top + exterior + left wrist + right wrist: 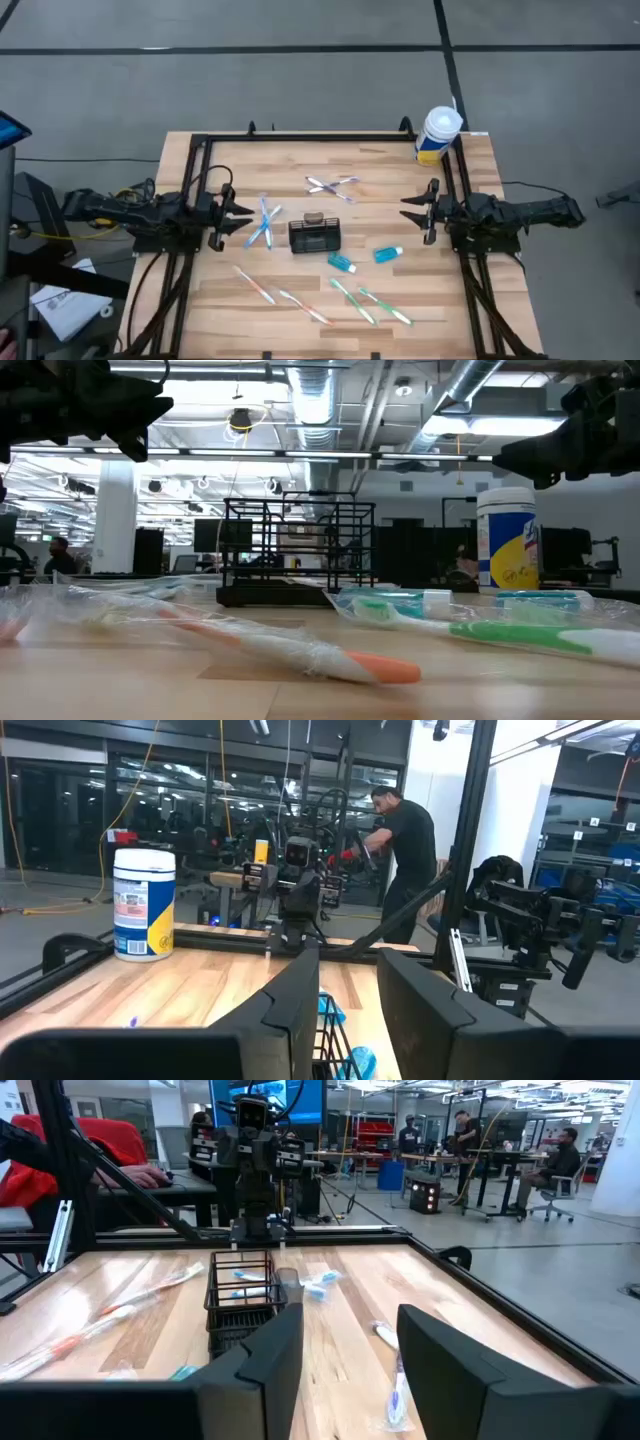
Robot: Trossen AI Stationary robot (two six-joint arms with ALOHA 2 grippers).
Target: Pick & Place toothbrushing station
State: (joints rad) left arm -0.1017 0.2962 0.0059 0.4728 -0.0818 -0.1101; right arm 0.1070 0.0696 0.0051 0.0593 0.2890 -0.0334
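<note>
The toothbrushing station, a small black wire-mesh basket [315, 236] [240, 1295] [295, 550], stands on its base in the middle of the wooden table. My left gripper [245, 213] [348, 1010] hovers level to its left, fingers open and pointing toward the table's right, nothing between them. My right gripper [407, 211] [350, 1370] hovers level on the table's right side, open and empty, pointing toward the basket. Neither touches anything.
Wrapped toothbrushes lie flat around the basket: blue ones [263, 225] left of it, a pale pair [332, 186] behind, orange [255, 285] and green ones [385, 307] near the front. Two teal tubes [342, 263] [388, 254] lie at its right. A wipes tub [437, 135] stands far right.
</note>
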